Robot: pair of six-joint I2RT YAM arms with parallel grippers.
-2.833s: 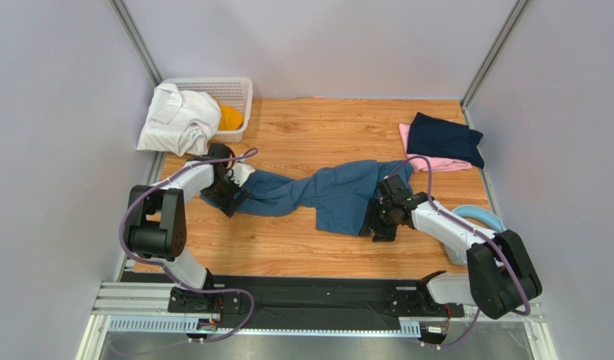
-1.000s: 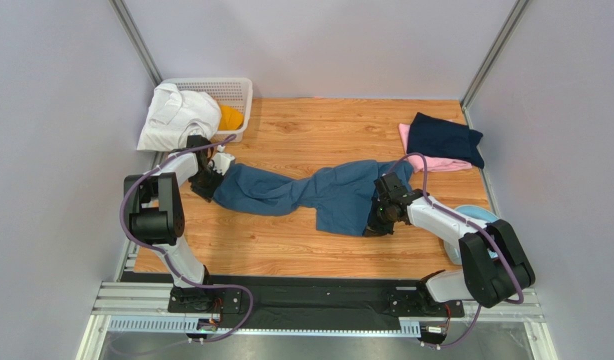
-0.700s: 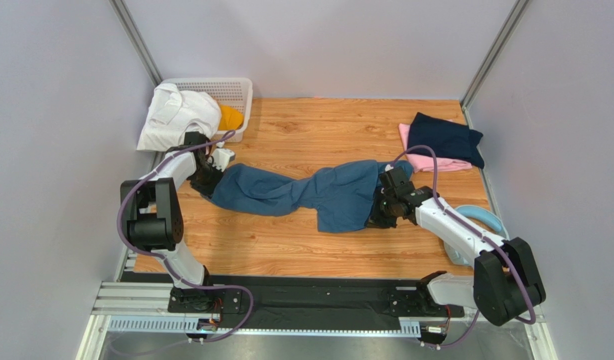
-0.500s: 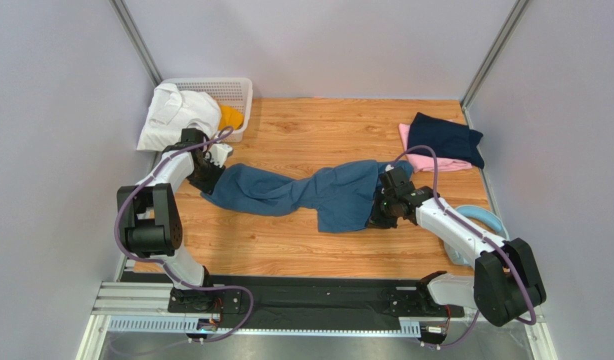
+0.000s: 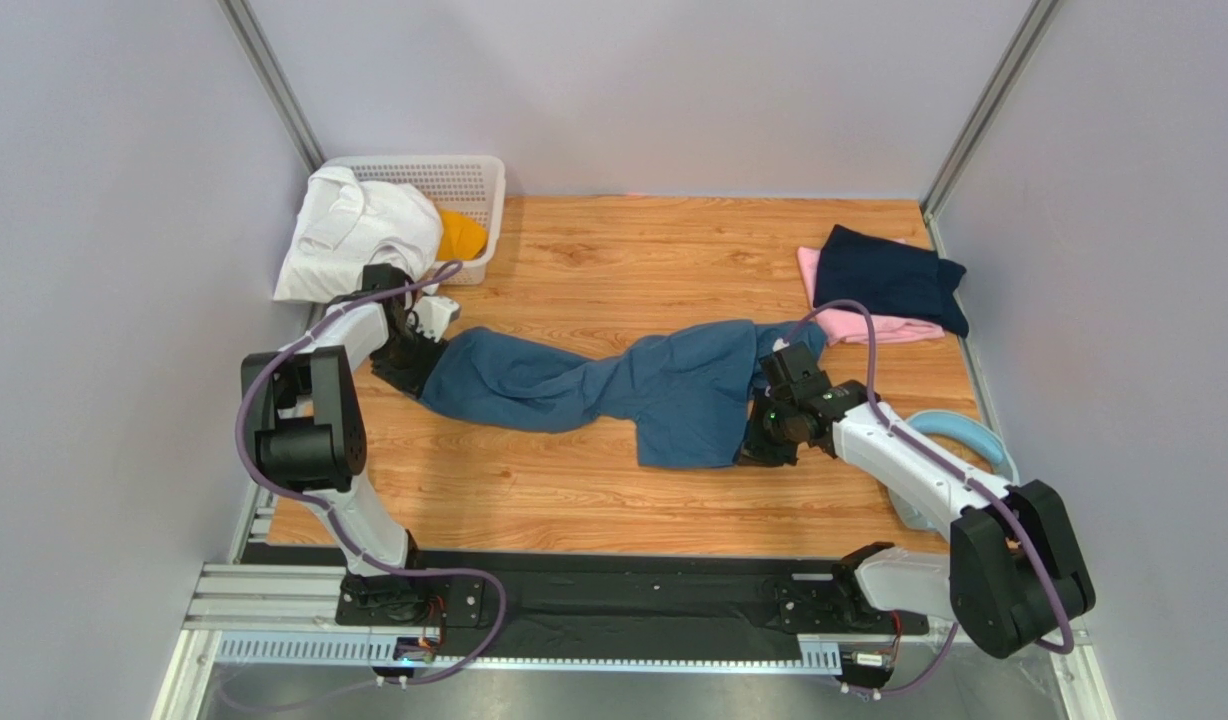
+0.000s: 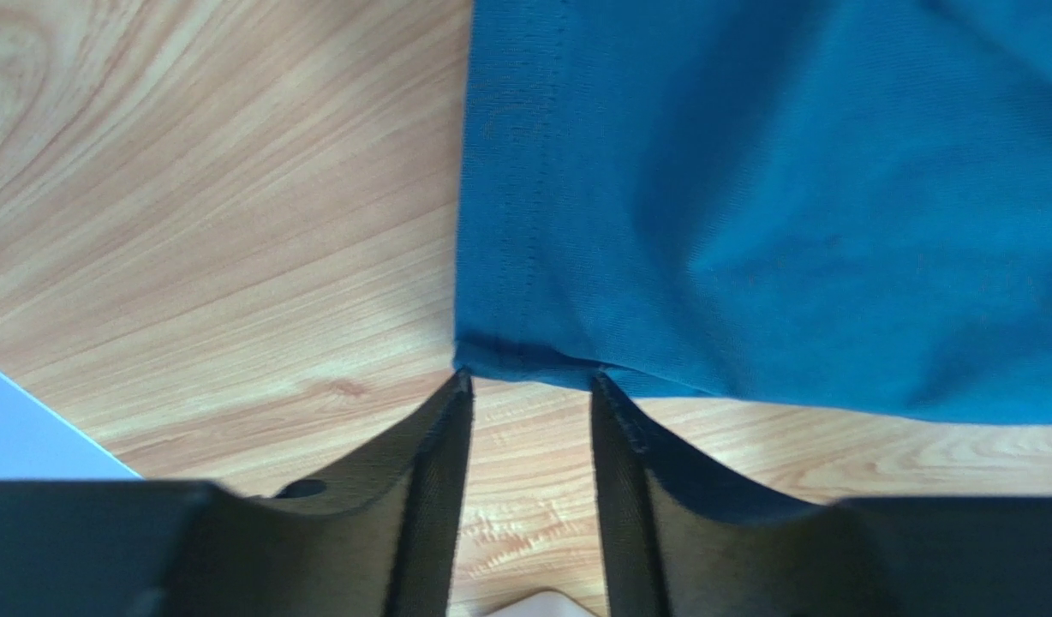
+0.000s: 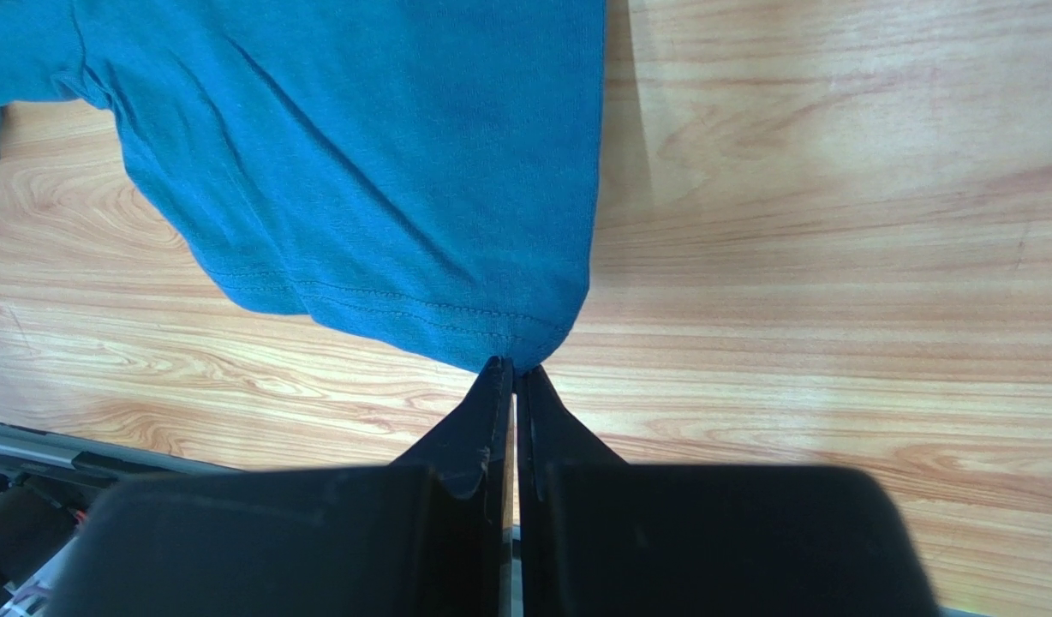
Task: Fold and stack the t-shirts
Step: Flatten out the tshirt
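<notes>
Nearest to me, right of centre on the table [image 5: 605, 510], my right gripper [image 7: 513, 369] sits low over the wood with its jaws pressed together. A corner of the stitched hem of the blue t-shirt [image 5: 635, 383] runs straight into the tips, so I read that as a pinch on the cloth.

The blue t-shirt lies across the middle of the table as a long, twisted band. Its widest part hangs toward the near edge, just beside the right gripper, and the rest narrows away toward the left edge.

At that left end is my left gripper [image 6: 529, 382], with its jaws partway apart and bare wood showing between them. The hem corner lies flat right at the fingertips and is not caught between them.

By the right edge, a light-blue object [image 5: 954, 434] curves out from behind my right arm. It is mostly hidden, so I cannot say more about it.

In the far right corner, the navy t-shirt [image 5: 888, 278] lies folded on top of the pink t-shirt [image 5: 885, 330]. Pink shows along its left and near sides, and the right tip of the blue t-shirt comes close to it.

In the far left corner stands the white basket [image 5: 473, 174] with an orange garment [image 5: 458, 236] inside. A white garment [image 5: 350, 233] is draped over the basket's left side and spills past the left edge of the table.
</notes>
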